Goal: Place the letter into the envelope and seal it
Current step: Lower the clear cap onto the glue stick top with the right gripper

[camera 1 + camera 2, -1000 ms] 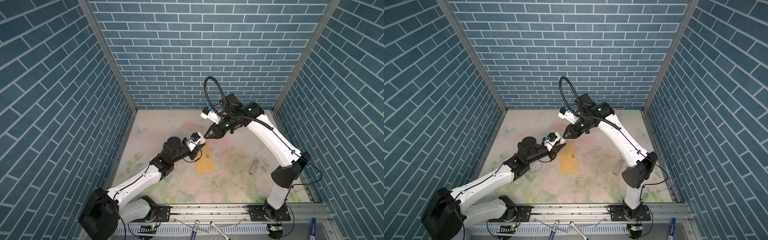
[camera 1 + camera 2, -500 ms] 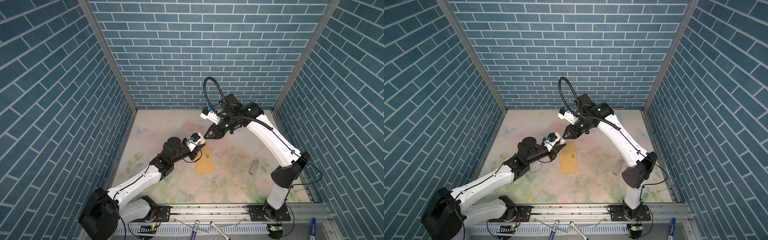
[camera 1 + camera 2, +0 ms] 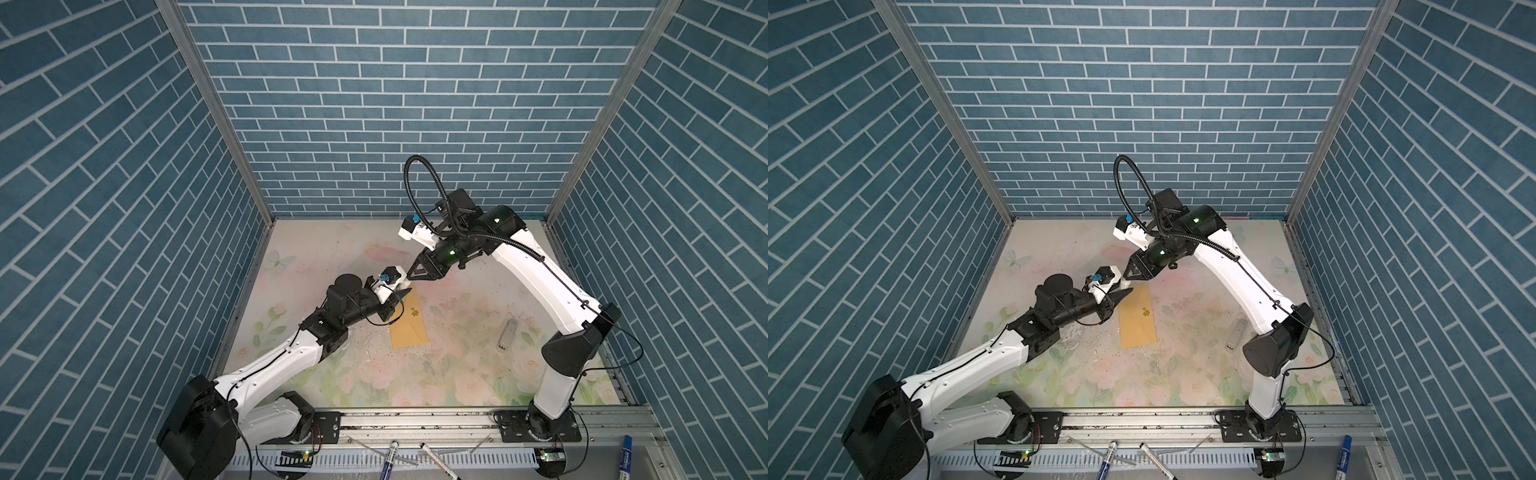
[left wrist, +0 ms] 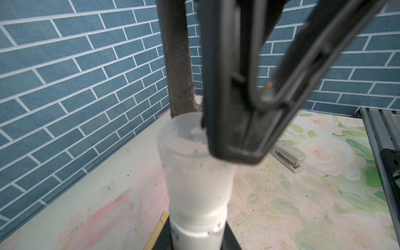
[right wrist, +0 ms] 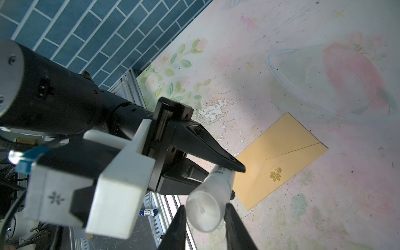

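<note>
Right wrist view: L claw (image 5: 223, 173) clenched on the white barrel of a glue stick (image 5: 225, 175), held in the air just beside the envelope (image 5: 281, 155). The R claw (image 5: 205, 207) brackets the stick's frosted cap (image 5: 203, 214). Its two fingers look to touch the cap on both sides; whether they pinch hard or sit slack can't be told.

Step in hand, by the look of it: working the cap so the flap can be glued. Whether the cap is coming off or going on can't be told either. To do it well, the L claw should hold the barrel steady while the R claw moves straight along the stick's axis w/ no sideways lever, since a tube in a two-finger pinch could swivel. Best keep the pair over bare counter (image 5: 313, 216) next to the envelope, not above it, so a dropped cap or a smear misses the paper.

The envelope itself is long & golden-tan, lying flat on the counter. In both top views the L claw's tip sits near its far short end. The pointed flap appears folded down, its diagonal edge a thin line, w/ a small dark-gold maple-leaf emblem (image 5: 276, 174) near the point. No corner looks lifted.

The letter is nowhere in view; prob. already inside, tho that is a guess. A grey stapler (image 3: 508, 334) lies well apart from the envelope, on the R arm's side.
</note>
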Tool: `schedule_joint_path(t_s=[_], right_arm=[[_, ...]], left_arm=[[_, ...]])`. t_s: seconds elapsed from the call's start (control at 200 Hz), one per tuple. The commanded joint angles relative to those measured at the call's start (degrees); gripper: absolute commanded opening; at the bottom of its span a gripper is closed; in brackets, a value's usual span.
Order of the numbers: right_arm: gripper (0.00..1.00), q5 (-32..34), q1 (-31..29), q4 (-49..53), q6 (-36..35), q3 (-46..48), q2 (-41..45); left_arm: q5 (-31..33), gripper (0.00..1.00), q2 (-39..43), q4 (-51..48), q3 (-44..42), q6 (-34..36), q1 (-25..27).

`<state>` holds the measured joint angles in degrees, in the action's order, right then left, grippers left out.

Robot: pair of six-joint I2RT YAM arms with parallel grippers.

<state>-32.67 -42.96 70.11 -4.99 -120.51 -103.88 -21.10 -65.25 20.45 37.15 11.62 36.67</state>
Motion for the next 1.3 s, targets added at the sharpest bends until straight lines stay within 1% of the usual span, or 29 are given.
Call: schedule_joint_path(t_s=[0.0, 0.065, 0.34, 0.43, 0.745, 1.295], right_arm=[[0.29, -1.9, -1.51, 2.49, -2.74, -1.93, -0.67], [0.27, -1.42, -1.52, 2.46, -2.74, -1.86, -0.63], [0.25, 1.65, -1.51, 1.62, -2.3, -1.04, -0.28], [0.25, 1.66, -1.52, 1.55, -2.2, -1.18, -0.36], [0.25, 4.16, -1.38, 1.41, -1.34, -1.39, -0.85], [0.29, 5.55, -1.34, 1.0, 0.16, -3.02, -1.68]], left_arm=[[-0.36, 0.0, -0.05, 1.96, -0.23, 0.42, 0.16], [-0.38, 0.0, 0.0, 1.96, -0.23, 0.42, 0.16], [-0.33, 0.0, 0.26, 2.66, -0.45, 0.31, 0.16], [-0.35, 0.0, 0.43, 2.66, -0.48, 0.25, 0.16], [-0.43, 0.0, 0.99, 3.19, -0.88, 0.25, 0.16], [-0.61, 0.0, 1.3, 3.85, -1.12, 0.25, 0.16]])
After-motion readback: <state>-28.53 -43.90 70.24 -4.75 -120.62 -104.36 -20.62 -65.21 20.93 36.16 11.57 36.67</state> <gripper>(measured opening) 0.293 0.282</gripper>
